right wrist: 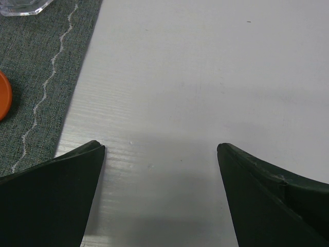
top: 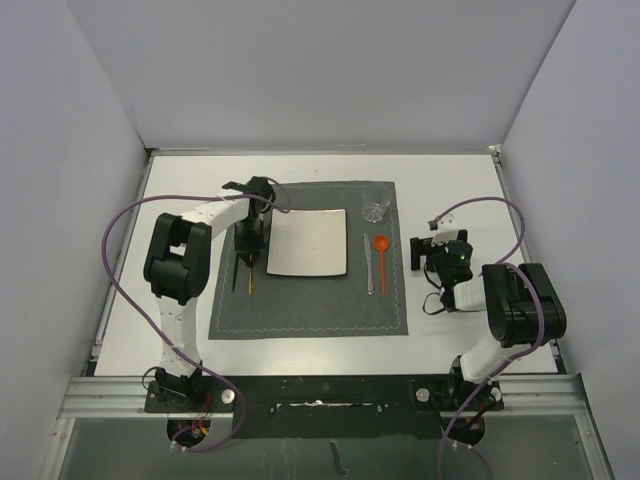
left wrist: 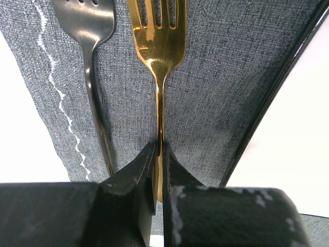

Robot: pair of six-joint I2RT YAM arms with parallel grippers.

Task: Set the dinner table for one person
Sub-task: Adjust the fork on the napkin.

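The white dinner table (top: pixel 320 167) carries a dark grey placemat (top: pixel 310 305) with a white square plate (top: pixel 307 243) in its middle. Left of the plate lie a gold fork (left wrist: pixel 158 77) and a black fork (left wrist: pixel 92 51), side by side on the mat. My left gripper (left wrist: pixel 160 146) is shut on the gold fork's thin handle; from above it (top: pixel 250 245) sits at the plate's left edge. A silver knife (top: pixel 368 265) and an orange spoon (top: pixel 381 250) lie right of the plate. My right gripper (right wrist: pixel 161 149) hangs open over bare tabletop.
A clear glass (top: pixel 375 204) stands at the mat's far right corner. The mat's stitched edge (right wrist: pixel 41 62) and the spoon bowl (right wrist: pixel 4 95) lie just left of my right gripper. The plate's rim (left wrist: pixel 308 128) is close to the gold fork's right.
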